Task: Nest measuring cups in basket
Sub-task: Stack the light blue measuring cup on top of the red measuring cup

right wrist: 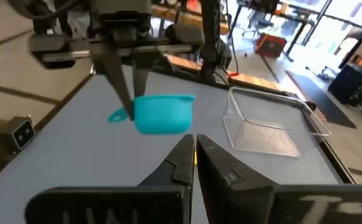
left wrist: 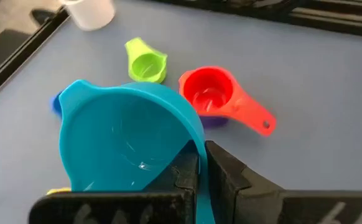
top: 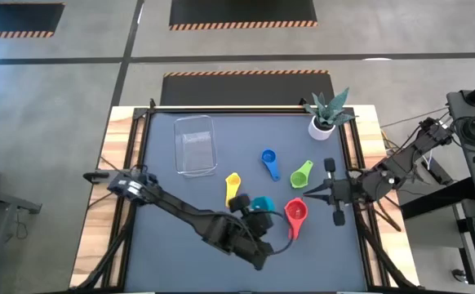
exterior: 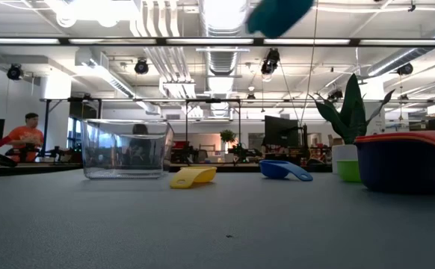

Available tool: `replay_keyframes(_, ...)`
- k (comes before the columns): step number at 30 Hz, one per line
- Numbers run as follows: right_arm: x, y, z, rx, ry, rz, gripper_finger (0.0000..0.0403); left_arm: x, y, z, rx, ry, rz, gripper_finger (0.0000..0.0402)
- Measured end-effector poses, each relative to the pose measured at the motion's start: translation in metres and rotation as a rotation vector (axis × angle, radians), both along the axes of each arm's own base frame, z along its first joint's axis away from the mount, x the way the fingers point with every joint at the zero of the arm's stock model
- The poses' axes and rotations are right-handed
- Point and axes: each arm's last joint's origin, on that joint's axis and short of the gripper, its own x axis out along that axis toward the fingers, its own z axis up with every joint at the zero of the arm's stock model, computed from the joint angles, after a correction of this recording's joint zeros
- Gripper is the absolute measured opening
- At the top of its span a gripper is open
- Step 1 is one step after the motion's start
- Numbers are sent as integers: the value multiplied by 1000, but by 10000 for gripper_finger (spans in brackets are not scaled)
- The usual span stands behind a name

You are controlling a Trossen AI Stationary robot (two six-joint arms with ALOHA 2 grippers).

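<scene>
My left gripper point(top: 250, 207) is shut on a teal measuring cup point(top: 263, 203), held high over the near middle of the table; the low view shows the cup point(exterior: 277, 15) far above the tabletop. The clear basket point(top: 195, 145) stands at the far left. Yellow point(top: 233, 182), blue point(top: 268, 162) and green point(top: 303, 173) cups lie on the table. A red cup point(top: 296, 214) sits in a purple one point(exterior: 400, 168). My right gripper point(top: 308, 194) is shut and holds nothing, at the right, above the table. My left gripper pinches the teal cup's side wall at the rim between its two fingers point(right wrist: 116, 74). The fingers come from above, slanting down. The cup hangs clear of the table, mouth up and roughly level.
A white plant pot point(top: 322, 126) with a spiky plant stands at the far right corner. Wooden table borders point(top: 122, 139) and black rails frame the dark mat. A person in orange point(exterior: 25, 134) sits far off in the room behind.
</scene>
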Motion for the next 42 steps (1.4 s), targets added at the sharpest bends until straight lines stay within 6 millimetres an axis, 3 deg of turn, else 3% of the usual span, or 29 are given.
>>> replay_keyframes(4,-11,-8,-7,21,-30,0,9,19,0,-8,17,5,-37,2)
replay_keyframes(10,-24,-17,-5,74,-79,-2,9,27,10,-22,-7,-3,-22,2)
replay_keyframes(17,-26,-19,-5,61,-87,4,9,47,19,-33,17,-57,-38,2)
replay_keyframes(27,-25,-18,-6,62,-83,3,9,79,38,-66,76,-69,-98,2)
replay_keyframes(33,-25,-18,-6,54,-81,1,9,84,33,-83,26,-28,-174,2)
replay_keyframes(42,-25,-18,-6,52,-80,1,9,87,32,-80,-17,-62,-205,3)
